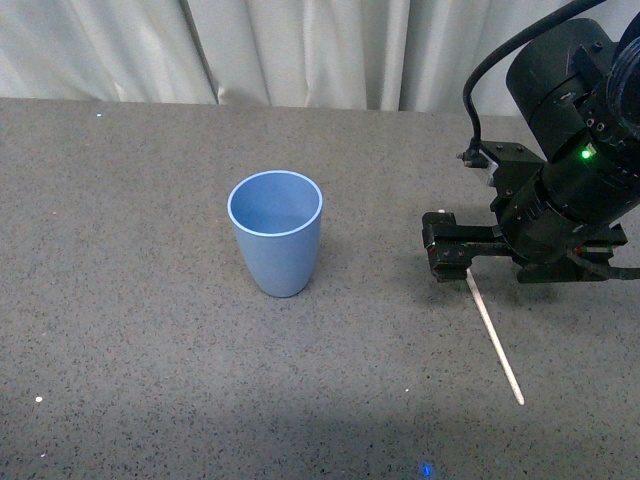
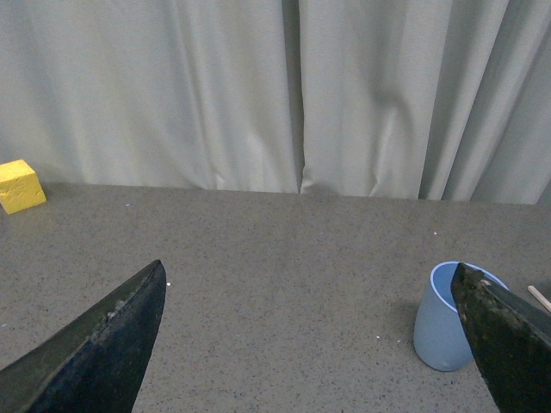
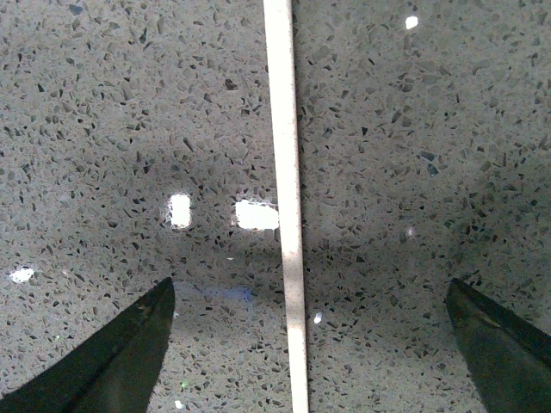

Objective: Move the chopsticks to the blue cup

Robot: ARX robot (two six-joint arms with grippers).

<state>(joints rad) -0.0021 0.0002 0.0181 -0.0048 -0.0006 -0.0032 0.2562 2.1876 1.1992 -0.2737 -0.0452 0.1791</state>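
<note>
Chopstick [image 1: 495, 340] laid flat on table [image 1: 120, 300], right of blue cup [image 1: 276, 235].
R wrist cam only: right gripper [image 3: 310, 292] spread astride it, nothing gripped; L cam only: left gripper [image 2: 307, 271] spread, yellow block [image 2: 19, 185] seen.

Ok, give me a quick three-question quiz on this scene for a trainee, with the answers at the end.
1. True or false: the chopstick is already in the cup.
2. Pick one. The right gripper is: A, shut on the chopstick; B, open with a finger on either side of the chopstick; C, over the cup.
3. Short answer: what does the left gripper hold?

Key: 1, false, it lies flat and apart from the upright cup. 2, B. 3, nothing, it is open.
</note>
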